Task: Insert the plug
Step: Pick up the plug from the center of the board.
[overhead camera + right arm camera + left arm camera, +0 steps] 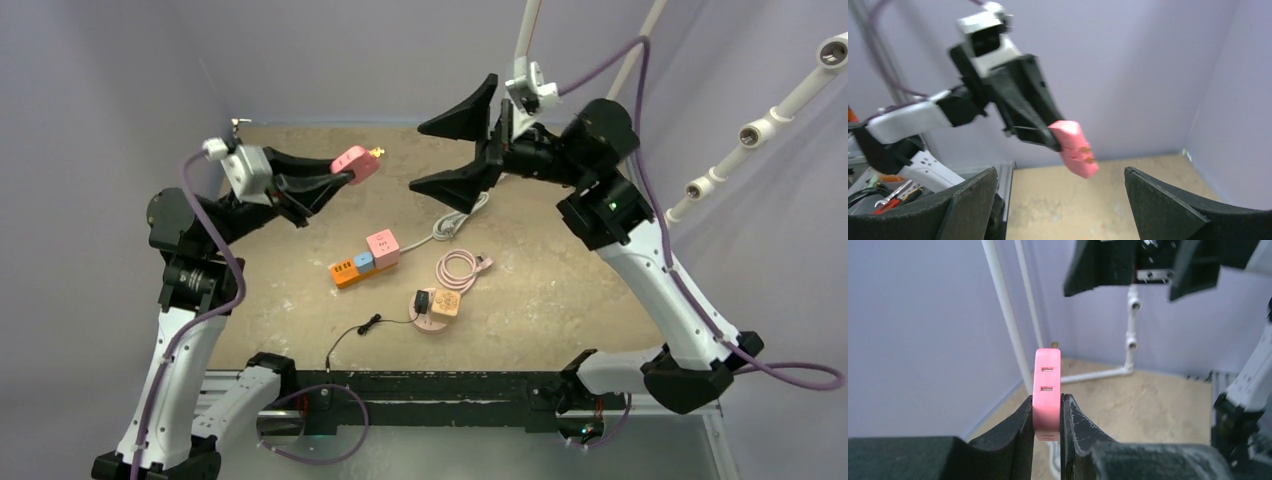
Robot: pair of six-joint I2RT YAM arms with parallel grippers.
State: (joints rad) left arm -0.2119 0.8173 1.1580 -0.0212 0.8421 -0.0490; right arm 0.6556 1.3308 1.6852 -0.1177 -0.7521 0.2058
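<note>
The left pincer [345,176] is clamped on the flat sides of the pink plug cube [355,164], aloft beyond the power strip [365,259]; the right pincer [416,156] gapes empty. The cube looks like light, rigid, slick plastic, probably best held mid-body, clear of the prongs [377,152].

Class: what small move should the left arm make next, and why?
Probably bring the left gripper, shut on the pink plug held in the air, toward the right gripper to hand the plug over; the right gripper stands open and empty.

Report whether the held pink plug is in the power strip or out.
Out: the left gripper holds the pink plug aloft, prongs bare, apart from the power strip.
</note>
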